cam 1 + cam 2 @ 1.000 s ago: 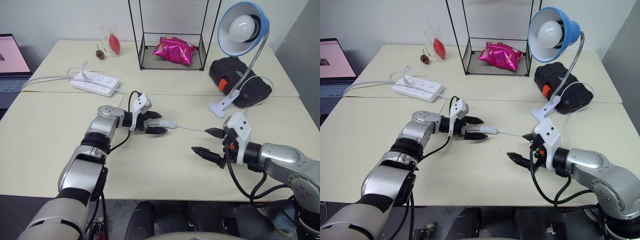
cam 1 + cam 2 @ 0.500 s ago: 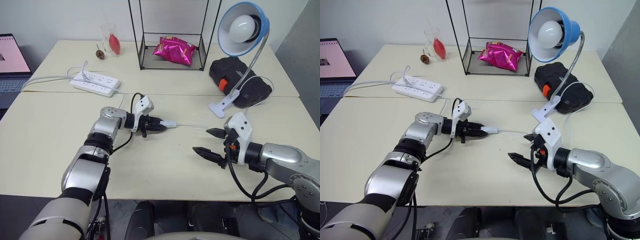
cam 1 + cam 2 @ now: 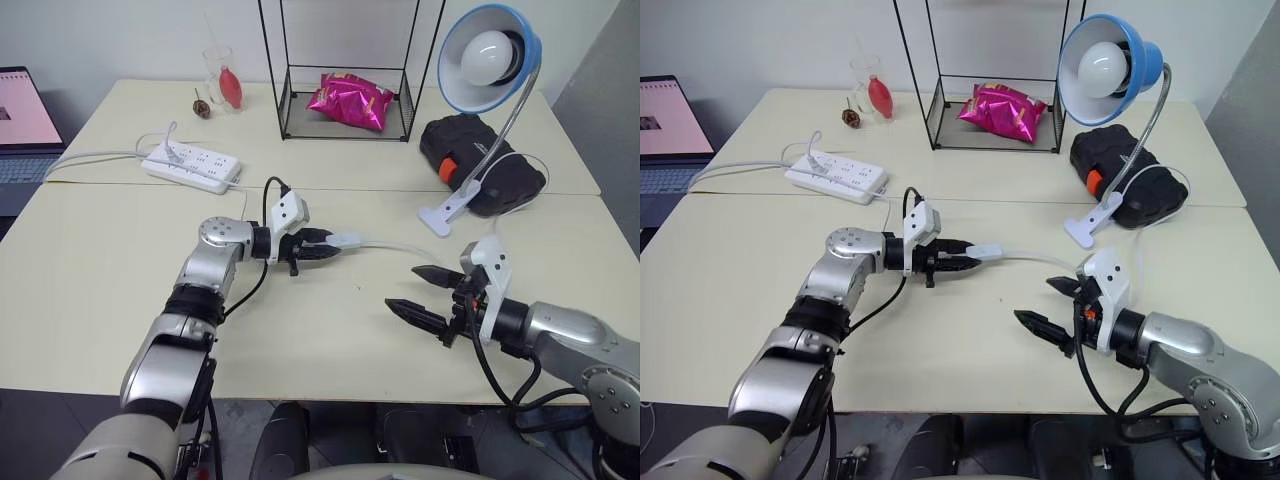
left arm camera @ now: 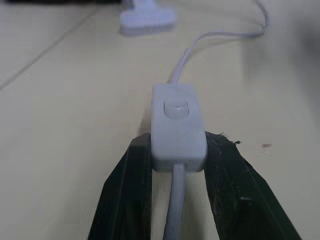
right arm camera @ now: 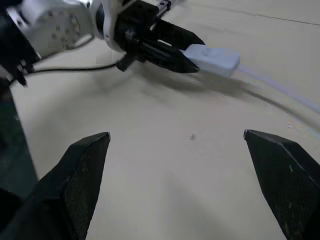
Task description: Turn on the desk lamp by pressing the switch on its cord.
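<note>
At centre frame, my left gripper (image 3: 322,245) was clamped on the smooth white oblong switch (image 3: 344,241), its thin cord (image 3: 400,247) curving right. My right gripper (image 3: 425,290) gaped wide, empty, lower right. The blue-shaded desk lamp (image 3: 488,58) stood upper right beside a black case (image 3: 482,160).

Front half of table open; clutter along the far side.
Bare tabletop (image 3: 90,290) between left gripper (image 3: 322,246) and right gripper (image 3: 425,294), only the cord (image 3: 400,247) crossing it. Far side blocked: power strip (image 3: 190,167) toward the left edge, wire rack (image 3: 345,70) mid, desk lamp (image 3: 487,60) and black case (image 3: 480,160) toward the right edge.
</note>
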Motion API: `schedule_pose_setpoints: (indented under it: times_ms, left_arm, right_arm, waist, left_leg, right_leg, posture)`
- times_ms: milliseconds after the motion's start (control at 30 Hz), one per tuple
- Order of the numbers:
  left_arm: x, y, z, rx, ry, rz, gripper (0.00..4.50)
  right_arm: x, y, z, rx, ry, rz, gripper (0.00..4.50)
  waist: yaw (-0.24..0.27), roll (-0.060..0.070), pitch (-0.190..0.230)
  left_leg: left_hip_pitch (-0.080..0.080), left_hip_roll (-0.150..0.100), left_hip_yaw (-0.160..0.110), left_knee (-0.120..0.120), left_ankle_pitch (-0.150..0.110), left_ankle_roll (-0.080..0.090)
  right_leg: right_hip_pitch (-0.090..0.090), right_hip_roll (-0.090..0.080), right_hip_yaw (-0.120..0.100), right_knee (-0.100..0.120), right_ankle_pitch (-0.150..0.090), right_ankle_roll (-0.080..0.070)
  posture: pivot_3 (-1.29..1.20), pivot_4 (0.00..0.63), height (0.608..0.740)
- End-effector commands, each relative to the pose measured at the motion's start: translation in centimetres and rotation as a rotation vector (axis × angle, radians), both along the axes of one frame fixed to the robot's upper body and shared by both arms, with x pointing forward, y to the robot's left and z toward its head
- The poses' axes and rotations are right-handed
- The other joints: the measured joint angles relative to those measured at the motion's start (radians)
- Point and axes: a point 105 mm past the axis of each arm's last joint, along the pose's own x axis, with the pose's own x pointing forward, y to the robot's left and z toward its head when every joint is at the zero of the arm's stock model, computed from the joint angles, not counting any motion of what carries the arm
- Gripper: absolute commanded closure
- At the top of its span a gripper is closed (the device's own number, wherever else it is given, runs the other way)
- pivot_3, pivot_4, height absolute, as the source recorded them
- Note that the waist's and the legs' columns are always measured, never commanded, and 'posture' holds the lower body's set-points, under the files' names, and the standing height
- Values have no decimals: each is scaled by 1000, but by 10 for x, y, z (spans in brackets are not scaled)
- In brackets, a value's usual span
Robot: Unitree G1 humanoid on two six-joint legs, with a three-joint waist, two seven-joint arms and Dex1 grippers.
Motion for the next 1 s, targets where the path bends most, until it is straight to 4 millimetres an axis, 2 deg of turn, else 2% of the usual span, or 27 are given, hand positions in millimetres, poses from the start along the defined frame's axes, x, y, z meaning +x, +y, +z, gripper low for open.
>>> schedule_pose_setpoints:
  times_ms: [33,133,233,433,667,1000]
  left_arm:
    - [-16,-8,26,-77,-75,-13,3403]
    - [-27,-9,33,-101,-93,1,3403]
    - [-33,-9,36,-102,-120,20,3403]
    - [-39,-10,34,-106,-114,38,3403]
    - [-42,-14,34,-104,-123,40,3403]
    - [-45,-18,37,-112,-130,42,3403]
  right_arm:
    - [-3,6,-3,113,36,-34,0]
    - [6,13,-10,265,107,-125,0]
    - [19,21,-7,437,167,-193,0]
    - [33,38,1,611,253,-186,0]
    - [46,51,13,716,297,-164,0]
    - [60,59,13,779,353,-178,0]
  waist:
    - [-1,0,0]
    - [-2,0,0]
    - [-2,0,0]
    - [-3,1,0]
    - [-3,1,0]
    - [-7,1,0]
  left_leg:
    - [0,0,0,0,0,0]
    - [2,1,0,0,0,0]
    - [3,2,0,0,1,1]
    - [3,1,1,0,2,2]
    - [2,1,1,-1,2,2]
    - [2,1,1,-1,2,2]
  right_leg:
    - [0,0,0,0,0,0]
    - [1,1,0,1,-1,1]
    - [1,2,1,1,-2,4]
    - [1,2,2,1,-1,5]
    - [0,2,1,0,0,2]
    - [0,2,1,0,0,2]
  posture:
    - [0,150,740]
    - [0,150,740]
    - [0,150,740]
    - [0,150,740]
    - [0,150,740]
    - [0,150,740]
